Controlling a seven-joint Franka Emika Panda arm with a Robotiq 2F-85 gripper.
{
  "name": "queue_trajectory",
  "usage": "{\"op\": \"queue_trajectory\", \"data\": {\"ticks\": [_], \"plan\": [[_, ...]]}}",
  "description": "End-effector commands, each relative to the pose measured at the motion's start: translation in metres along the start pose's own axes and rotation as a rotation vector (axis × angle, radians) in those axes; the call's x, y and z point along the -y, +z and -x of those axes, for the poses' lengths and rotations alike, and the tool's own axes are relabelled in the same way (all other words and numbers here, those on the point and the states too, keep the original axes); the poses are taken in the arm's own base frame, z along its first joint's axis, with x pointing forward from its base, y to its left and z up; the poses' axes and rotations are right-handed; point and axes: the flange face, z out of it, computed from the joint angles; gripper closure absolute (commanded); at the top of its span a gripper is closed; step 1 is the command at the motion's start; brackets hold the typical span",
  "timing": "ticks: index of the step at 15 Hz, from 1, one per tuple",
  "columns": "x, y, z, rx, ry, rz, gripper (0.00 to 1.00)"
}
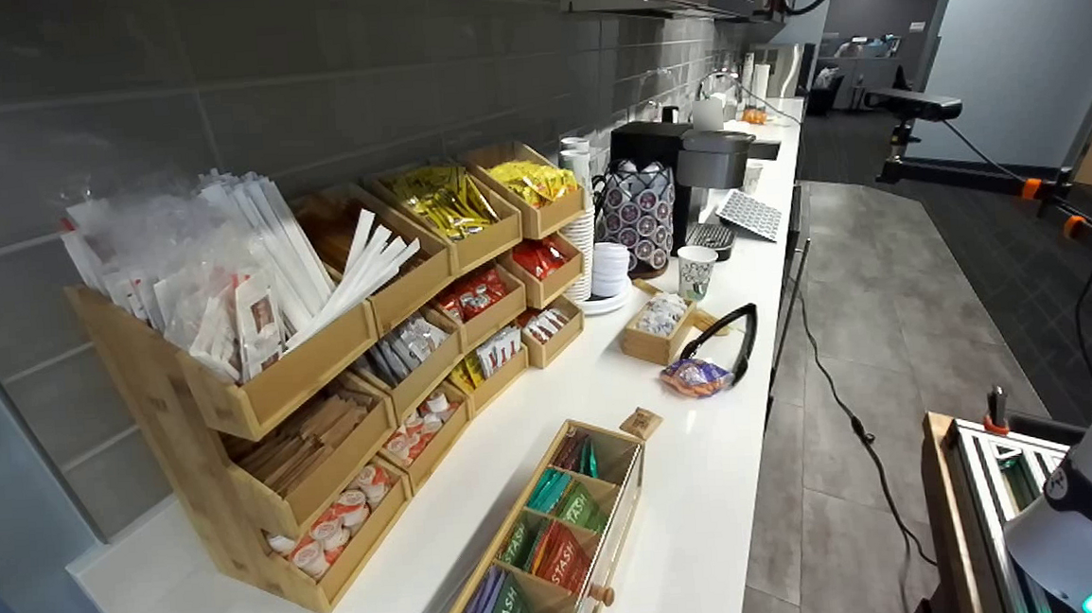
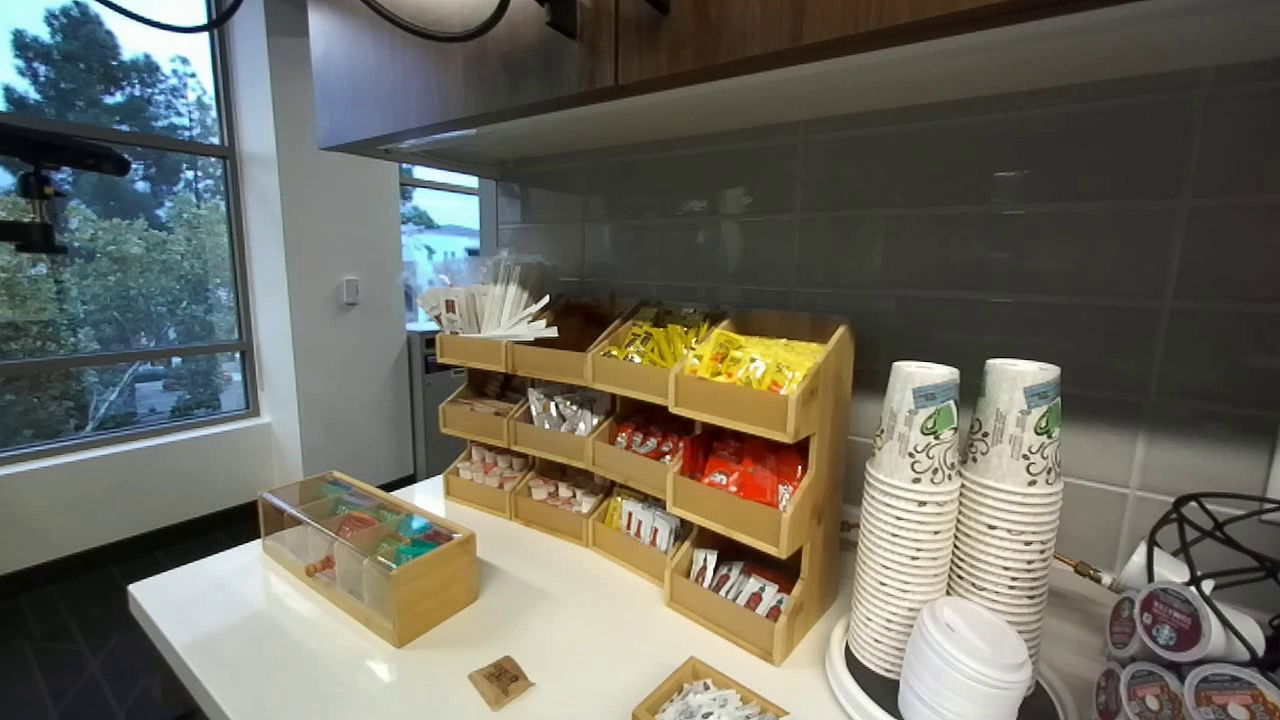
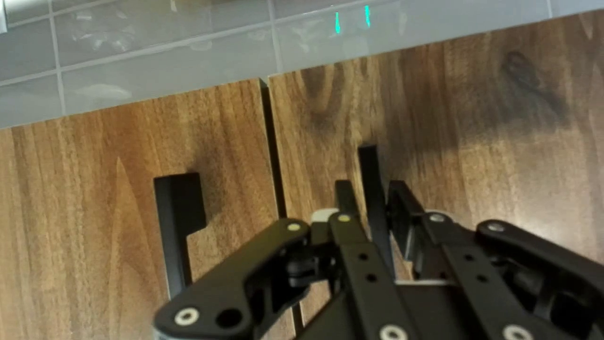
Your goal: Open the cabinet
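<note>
- Wrist view, sides as it shows them: gripper point(image 3: 372, 186) narrow, straddling the black bar handle point(image 3: 375, 200) of the right door point(image 3: 490, 132); wood shows between bar and left-hand finger point(image 3: 346, 200), so probably not clamped.
- Risk: bar lies closer to the right-hand finger point(image 3: 402, 200); uneven squeeze could shove or shed it.
- Risk: straight pull, ignoring the hinge's arc, would twist the grip loose.
- Count: two doors with the left door point(image 3: 85, 226), both apparently closed; two handles, the left handle point(image 3: 172, 236) outside the fingers.
- In an exterior view: upper cabinet point(image 2: 460, 70) above the white counter point(image 2: 300, 660). Risk: black cable point(image 2: 440, 37), two loops hanging near it, snagged by a swinging door.
- Count: one condiment rack point(image 2: 830, 470), twelve bins point(image 2: 735, 410); two stacks of paper cups point(image 2: 905, 540); one tea box point(image 2: 438, 588); one loose brown packet point(image 2: 502, 682).
- In an exterior view: Franka arm point(image 1: 1086, 525) at right, claw's state not tellable here. Risk: door opening into the arm's own links. Count: one coffee maker point(image 1: 715, 149), far; one lone paper cup point(image 1: 697, 272) near it.
</note>
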Motion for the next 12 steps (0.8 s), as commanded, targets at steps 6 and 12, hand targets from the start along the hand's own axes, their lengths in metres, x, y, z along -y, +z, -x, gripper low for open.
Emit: {"op": "queue_trajectory", "data": {"ticks": [6,12], "plan": [[-0.005,-0.001,0.0,0.002,-0.012,-0.034,0.96],[-0.003,-0.026,0.009,0.035,-0.036,-0.041,0.96]]}}
